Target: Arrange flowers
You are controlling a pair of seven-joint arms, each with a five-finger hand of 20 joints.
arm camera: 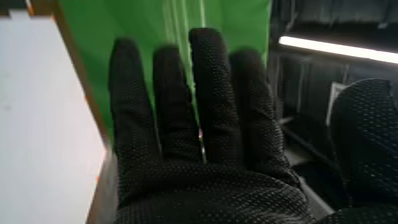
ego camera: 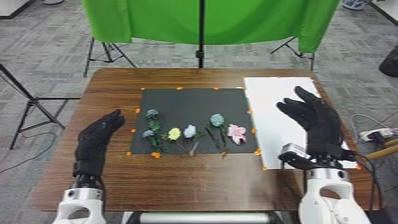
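Note:
In the head view my left hand (ego camera: 97, 136) is over the table's left side, left of the black mat, its fingers partly bent. My right hand (ego camera: 313, 118) hangs over the white sheet with fingers spread; the right wrist view shows this hand (arm camera: 209, 187) open and holding nothing. On the mat lie a stem with blue flowers (ego camera: 152, 113) and green leaves, a yellow flower (ego camera: 174, 134), a pale blue flower (ego camera: 190, 131), a light teal flower (ego camera: 217, 120) and a pink flower (ego camera: 236, 132). Neither hand touches the flowers.
The black mat (ego camera: 182, 97) is fixed by orange tape on the brown table (ego camera: 213, 175). A white sheet (ego camera: 266, 92) lies to its right. Beyond the table's far edge stand a green cloth (ego camera: 160, 25) and black stands.

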